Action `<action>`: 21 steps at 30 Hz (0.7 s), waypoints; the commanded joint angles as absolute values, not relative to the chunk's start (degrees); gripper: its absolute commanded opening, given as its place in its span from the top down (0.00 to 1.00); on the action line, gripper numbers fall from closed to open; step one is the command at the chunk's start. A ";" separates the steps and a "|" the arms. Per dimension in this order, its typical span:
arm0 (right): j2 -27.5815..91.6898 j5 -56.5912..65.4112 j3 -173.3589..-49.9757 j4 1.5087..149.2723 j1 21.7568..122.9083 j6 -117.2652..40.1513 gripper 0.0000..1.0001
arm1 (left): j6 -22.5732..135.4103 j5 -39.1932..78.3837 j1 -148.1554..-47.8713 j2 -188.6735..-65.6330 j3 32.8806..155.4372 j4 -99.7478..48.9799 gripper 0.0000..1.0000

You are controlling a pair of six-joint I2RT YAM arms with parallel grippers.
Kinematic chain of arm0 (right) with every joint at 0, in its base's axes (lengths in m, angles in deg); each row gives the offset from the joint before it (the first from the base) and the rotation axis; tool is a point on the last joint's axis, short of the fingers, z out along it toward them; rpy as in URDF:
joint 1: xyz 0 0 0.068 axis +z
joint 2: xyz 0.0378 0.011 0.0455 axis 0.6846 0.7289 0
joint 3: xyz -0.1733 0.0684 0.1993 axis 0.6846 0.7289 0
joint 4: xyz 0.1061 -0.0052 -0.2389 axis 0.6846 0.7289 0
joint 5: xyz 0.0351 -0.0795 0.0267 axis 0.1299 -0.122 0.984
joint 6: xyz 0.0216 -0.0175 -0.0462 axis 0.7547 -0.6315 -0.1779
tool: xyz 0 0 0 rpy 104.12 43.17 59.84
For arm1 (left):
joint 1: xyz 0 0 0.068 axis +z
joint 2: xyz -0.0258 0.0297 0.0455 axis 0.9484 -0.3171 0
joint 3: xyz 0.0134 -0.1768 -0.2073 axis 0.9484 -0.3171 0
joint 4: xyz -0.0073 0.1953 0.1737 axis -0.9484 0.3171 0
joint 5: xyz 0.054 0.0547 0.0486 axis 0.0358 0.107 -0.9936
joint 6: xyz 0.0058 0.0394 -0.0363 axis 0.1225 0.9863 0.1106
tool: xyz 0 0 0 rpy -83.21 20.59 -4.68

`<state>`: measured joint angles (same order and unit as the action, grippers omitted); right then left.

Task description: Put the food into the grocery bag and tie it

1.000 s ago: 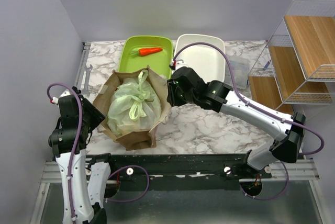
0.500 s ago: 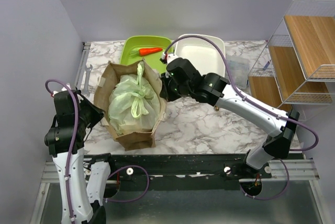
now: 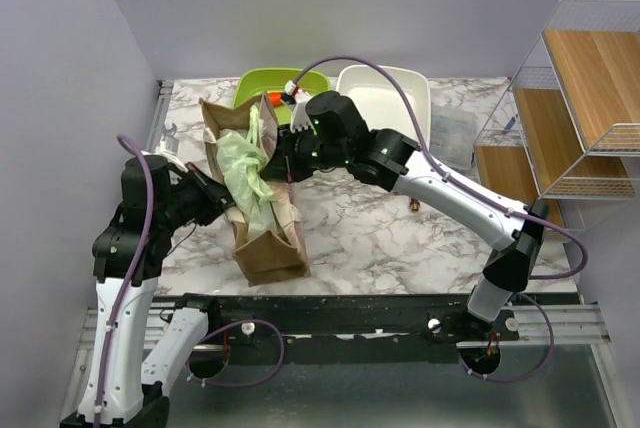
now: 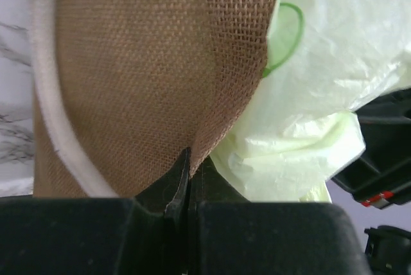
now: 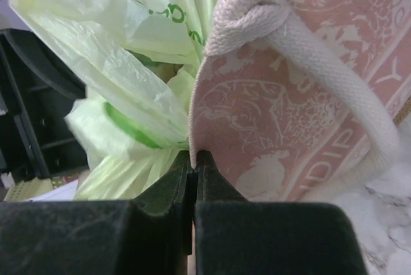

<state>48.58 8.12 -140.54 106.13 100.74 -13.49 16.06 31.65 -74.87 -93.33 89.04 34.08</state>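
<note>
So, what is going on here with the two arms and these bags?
Both arms are gripping the brown woven bag by opposite walls. The left claw is shut on one edge and the right claw on the other, so the bag's mouth is pressed narrow. The pale-green grocery bag sits inside, bunched up between the walls. Behind them, a carrot lies in the green tray.

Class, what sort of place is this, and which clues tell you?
Probably a robotics lab bench staged as a kitchen counter: marble-patterned tabletop, left arm and right arm bolted at its edge, wire shelf rack.
</note>
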 commanded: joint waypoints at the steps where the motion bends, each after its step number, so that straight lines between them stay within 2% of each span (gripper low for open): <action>1: 50.58 16.08 -142.53 95.89 101.39 -8.87 0.99 | 9.73 35.82 -83.05 -93.89 88.04 20.53 1.00; 7: 48.09 9.96 -143.45 101.11 101.41 -13.56 0.99 | 11.19 35.94 -84.63 -94.84 90.25 21.75 1.00; 16: 40.41 -7.38 -142.55 118.77 101.39 -17.83 0.99 | 12.04 41.42 -85.52 -97.53 91.50 22.09 1.00; 21: 37.19 -9.99 -141.78 124.56 101.46 -15.80 0.99 | 13.67 46.03 -87.05 -99.55 88.78 19.99 1.00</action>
<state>41.63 -5.80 -140.65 122.59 100.68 -16.90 13.59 36.92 -85.43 -98.71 88.62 28.38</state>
